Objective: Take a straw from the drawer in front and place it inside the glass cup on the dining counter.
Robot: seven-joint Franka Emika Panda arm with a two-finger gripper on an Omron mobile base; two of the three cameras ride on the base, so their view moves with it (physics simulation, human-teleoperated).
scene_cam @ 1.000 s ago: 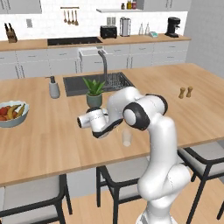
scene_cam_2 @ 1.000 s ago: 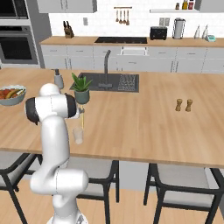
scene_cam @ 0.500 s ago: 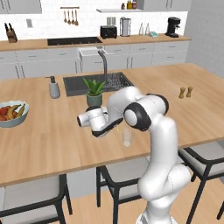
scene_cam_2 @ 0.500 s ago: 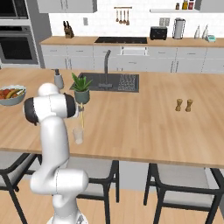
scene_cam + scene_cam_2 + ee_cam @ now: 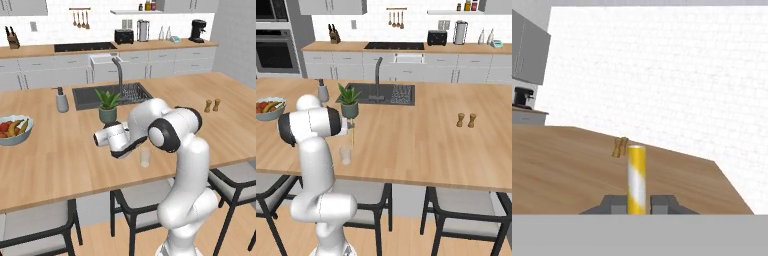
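Note:
My gripper (image 5: pixel 637 205) is shut on the straw (image 5: pixel 636 177), which stands upright between the finger tips as a yellow-and-white tube. From the right base view the straw (image 5: pixel 353 136) is a thin pale vertical line held by the gripper (image 5: pixel 350 128), just above and slightly right of the glass cup (image 5: pixel 345 154). The clear cup (image 5: pixel 145 157) stands near the front edge of the light-wood dining counter (image 5: pixel 60 160), partly behind my arm. The straw's lower end hangs near the cup's rim; I cannot tell if it is inside. The drawer is open under the back counter.
A potted plant (image 5: pixel 107 105) stands right behind the gripper, with the dark sink and tap (image 5: pixel 117 75) beyond. A grey soap dispenser (image 5: pixel 61 100) and a fruit bowl (image 5: pixel 14 131) are to the left. Two shakers (image 5: pixel 466 120) stand far right. Stools (image 5: pixel 466 205) line the counter's front.

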